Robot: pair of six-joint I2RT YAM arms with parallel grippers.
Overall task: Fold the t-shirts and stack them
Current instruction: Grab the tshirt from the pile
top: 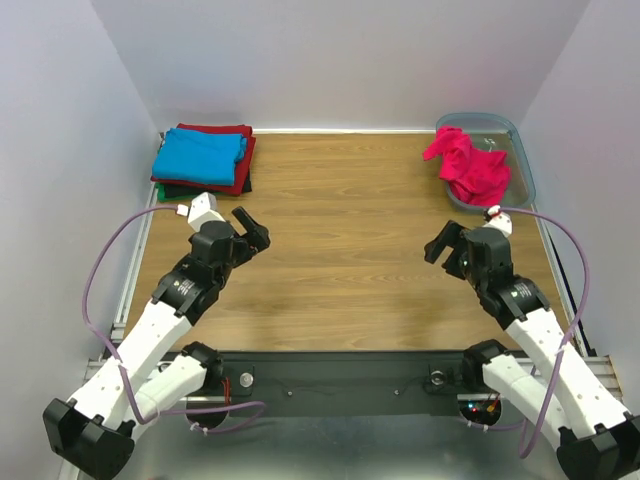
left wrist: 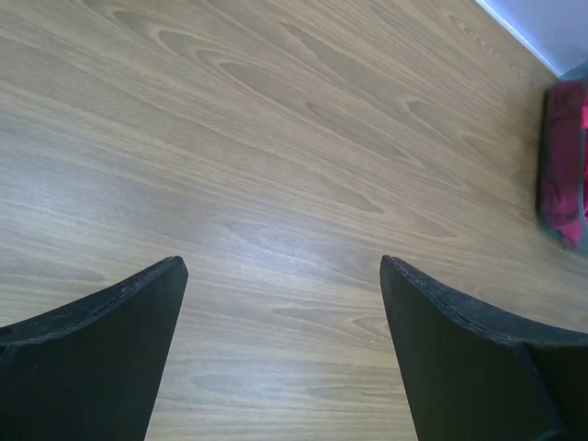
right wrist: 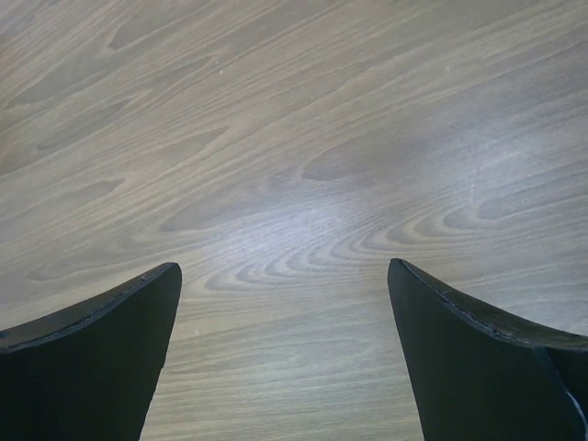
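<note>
The crumpled bright pinkish-red cloth t-shirt (top: 467,165) lies heaped in the translucent blue-grey plastic bin (top: 524,165) at the far right corner of the wood-grain table (top: 350,215). A folded stack (top: 205,160), with the sky blue t-shirt (top: 198,155) over dark red, green and black ones, sits at the table's far left corner. The left gripper (top: 254,228) and right gripper (top: 446,250) hover over the table's bare middle, both spread wide and empty.

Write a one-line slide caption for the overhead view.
The left gripper and right gripper open over the table; folded t-shirt stack far left, pink-red t-shirt in the bin.
</note>
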